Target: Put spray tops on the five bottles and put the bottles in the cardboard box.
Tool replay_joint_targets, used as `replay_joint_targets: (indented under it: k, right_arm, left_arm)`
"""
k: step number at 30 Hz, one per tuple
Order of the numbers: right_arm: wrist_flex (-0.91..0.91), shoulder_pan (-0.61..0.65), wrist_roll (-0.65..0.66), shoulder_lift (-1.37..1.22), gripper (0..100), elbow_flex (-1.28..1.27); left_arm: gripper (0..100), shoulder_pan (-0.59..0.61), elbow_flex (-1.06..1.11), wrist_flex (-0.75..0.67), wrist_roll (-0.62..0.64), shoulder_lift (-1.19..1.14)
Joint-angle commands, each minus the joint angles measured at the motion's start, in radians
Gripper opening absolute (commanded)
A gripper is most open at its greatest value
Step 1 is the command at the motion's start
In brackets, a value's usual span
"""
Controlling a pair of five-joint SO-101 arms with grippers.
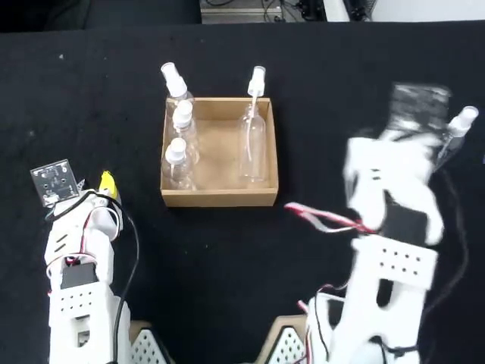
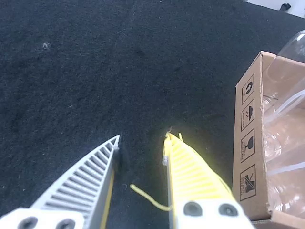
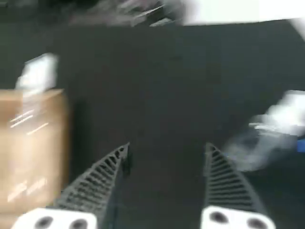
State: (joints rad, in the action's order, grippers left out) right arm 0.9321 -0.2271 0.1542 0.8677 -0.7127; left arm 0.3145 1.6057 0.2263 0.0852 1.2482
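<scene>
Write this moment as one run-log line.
box: four bottles | fifth bottle: on table | left end effector: open | right end effector: open

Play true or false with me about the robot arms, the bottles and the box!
1. The cardboard box is brown. True.
2. All five bottles are inside the box. False: one bottle is out on the table, near the right gripper.
3. The left gripper is holding a bottle. False: it is open with nothing between its fingers, beside the box.
4. The right gripper is open. True.
5. The table is black. True.
</scene>
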Motion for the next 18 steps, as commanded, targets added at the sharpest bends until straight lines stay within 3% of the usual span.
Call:
replay_joint_targets:
  k: [1, 4, 8, 13, 18]
  right_arm:
    - [0.273, 0.342, -0.107, -0.124, 23.7, 0.260]
    - [0.321, 0.471, -0.215, -0.302, 24.1, 0.381]
    - [0.354, 0.565, -0.244, -0.536, 24.2, 0.544]
    - [0.405, 0.609, -0.244, -0.771, 30.2, 0.723]
    - [0.408, 0.608, -0.244, -0.967, 29.6, 0.858]
  left_arm:
    - [13, 0.004, -0.010, -0.026, -0.008, 0.017]
    - [13, 0.004, -0.010, -0.026, -0.008, 0.017]
    - [13, 0.004, -0.010, -0.026, -0.008, 0.017]
    - [13, 0.007, -0.010, -0.025, -0.008, 0.017]
    - [13, 0.007, -0.010, -0.025, -0.008, 0.017]
